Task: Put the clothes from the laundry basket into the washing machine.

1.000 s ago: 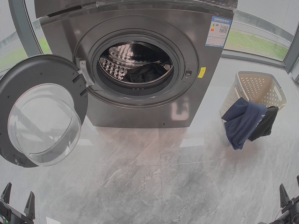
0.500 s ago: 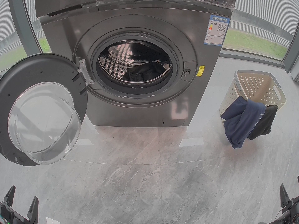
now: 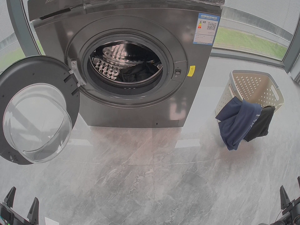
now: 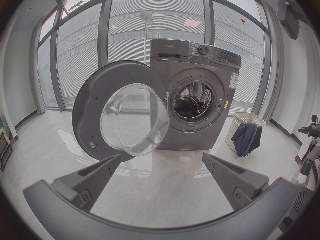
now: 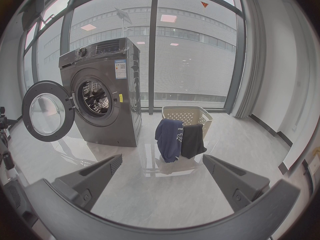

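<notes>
Your left end effector (image 4: 160,157) and right end effector (image 5: 161,157) are wide open. Clothes (image 3: 236,122) hang over the laundry basket (image 3: 256,88).

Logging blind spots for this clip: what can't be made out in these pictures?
1. Bottom of the beige perforated plastic laundry basket: every view, hidden by its front wall and by the navy-blue garment and black garment draped over its rim.
2. Dark clothing in the steel drum of the grey washing machine: head view, too dark to count pieces; left wrist view, too small.
</notes>
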Controlling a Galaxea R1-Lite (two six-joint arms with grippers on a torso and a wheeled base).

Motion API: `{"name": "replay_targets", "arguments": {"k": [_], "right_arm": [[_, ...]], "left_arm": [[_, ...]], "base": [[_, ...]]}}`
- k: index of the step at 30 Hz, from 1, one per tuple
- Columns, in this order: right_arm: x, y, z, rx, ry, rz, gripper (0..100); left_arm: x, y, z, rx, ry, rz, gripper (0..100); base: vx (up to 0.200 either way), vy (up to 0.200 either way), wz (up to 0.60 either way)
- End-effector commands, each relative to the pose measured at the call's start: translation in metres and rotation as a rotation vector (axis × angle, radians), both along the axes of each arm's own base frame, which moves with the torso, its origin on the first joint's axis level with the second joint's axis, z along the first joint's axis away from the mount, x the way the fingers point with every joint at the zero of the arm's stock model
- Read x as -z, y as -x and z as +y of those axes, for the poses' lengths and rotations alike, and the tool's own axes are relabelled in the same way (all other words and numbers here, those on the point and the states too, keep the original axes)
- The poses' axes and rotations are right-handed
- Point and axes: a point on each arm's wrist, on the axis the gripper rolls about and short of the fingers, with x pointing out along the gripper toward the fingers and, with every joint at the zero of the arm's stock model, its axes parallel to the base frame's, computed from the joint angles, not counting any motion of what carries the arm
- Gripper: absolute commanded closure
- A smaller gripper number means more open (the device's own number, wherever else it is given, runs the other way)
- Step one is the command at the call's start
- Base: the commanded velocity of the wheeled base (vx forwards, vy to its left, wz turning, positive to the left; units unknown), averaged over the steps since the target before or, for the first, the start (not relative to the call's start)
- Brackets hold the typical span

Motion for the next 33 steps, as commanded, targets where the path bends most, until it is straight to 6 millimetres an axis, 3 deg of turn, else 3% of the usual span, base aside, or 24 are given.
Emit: {"name": "replay_targets", "arguments": {"k": [1,11,15,33], "right_arm": [[0.0001,0.0006,-0.0001,0.004,-0.021,-0.01,0],[0.0005,0.0003,0.0001,-0.001,-0.013,-0.011,0],[0.007,-0.0018,0.0027,-0.119,-0.008,0.01,0],[0.0067,-0.0023,0.0022,-0.104,-0.008,-0.009,0]], "left_arm": [[0.0047,-0.0003,0.0,-0.001,0.0,0.005,0],[0.0047,-0.0003,0.0,-0.001,0.003,0.005,0],[0.0047,-0.0003,0.0,-0.001,0.003,0.005,0],[0.0047,-0.0003,0.0,-0.001,0.001,0.005,0]], "base": [[0.0,-0.2,0.0],[0.0,-0.2,0.0],[0.0,-0.2,0.0],[0.0,-0.2,0.0]]}}
